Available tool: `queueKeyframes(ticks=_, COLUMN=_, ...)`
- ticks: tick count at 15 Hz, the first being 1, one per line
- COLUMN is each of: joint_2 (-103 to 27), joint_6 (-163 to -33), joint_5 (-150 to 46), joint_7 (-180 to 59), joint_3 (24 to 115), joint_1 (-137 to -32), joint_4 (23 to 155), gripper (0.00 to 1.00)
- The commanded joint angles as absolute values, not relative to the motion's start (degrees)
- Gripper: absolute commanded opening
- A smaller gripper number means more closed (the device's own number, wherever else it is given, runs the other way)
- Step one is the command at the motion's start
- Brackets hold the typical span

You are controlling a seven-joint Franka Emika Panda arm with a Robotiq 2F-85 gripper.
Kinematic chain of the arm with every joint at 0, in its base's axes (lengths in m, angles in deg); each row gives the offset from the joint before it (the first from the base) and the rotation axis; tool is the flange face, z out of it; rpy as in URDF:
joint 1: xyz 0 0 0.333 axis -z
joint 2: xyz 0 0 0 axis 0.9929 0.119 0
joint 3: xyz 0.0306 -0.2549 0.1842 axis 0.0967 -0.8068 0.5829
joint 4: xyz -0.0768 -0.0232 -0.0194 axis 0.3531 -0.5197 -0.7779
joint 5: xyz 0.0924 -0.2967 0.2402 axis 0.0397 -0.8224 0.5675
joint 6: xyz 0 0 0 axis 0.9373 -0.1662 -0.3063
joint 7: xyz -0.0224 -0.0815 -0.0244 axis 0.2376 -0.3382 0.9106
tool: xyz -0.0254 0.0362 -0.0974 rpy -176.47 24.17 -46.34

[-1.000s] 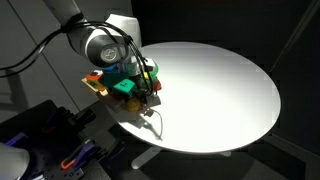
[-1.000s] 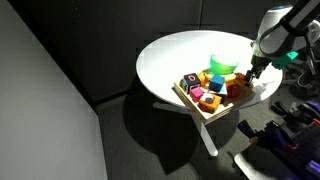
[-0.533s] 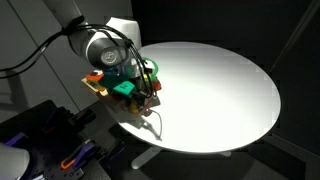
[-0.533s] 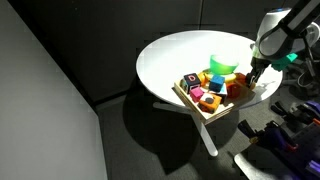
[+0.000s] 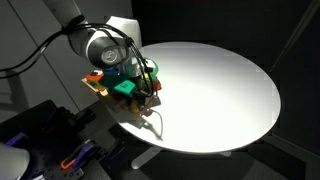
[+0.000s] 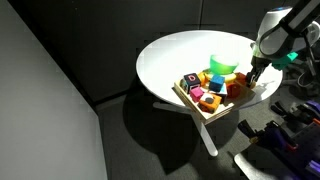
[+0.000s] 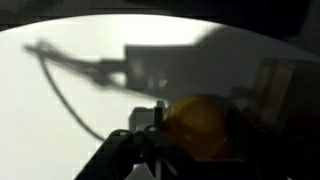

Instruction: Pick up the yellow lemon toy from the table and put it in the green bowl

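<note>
Our hand [image 6: 253, 76] hangs low at one end of the toy tray [image 6: 195, 106], near the green bowl [image 6: 222, 66] on the tabletop [image 6: 165, 55]. It stands about two-thirds open. In the blurred wrist view a yellow-orange lump, likely the yellow lemon toy [image 7: 200, 125], sits right at the fingers. We should make sure the grip is centred before lifting, then clear the bowl's rim.

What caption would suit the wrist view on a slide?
Wrist camera over the white table: a blurred yellow-orange object beside the gripper.
</note>
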State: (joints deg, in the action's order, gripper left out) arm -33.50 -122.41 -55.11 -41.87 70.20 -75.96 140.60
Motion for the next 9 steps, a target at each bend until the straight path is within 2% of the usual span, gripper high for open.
queueKeyframes(ticks=1, joint_2=-37.0, joint_6=-119.4, joint_5=-57.1, joint_7=-41.7, joint_3=69.0, joint_1=-76.4, joint_4=141.5, gripper=0.41)
queueKeyframes(ticks=9, joint_2=-43.8, joint_6=-111.1, joint_5=-59.7, joint_7=-42.5, joint_3=68.6, joint_1=-77.4, joint_4=141.3, gripper=0.41)
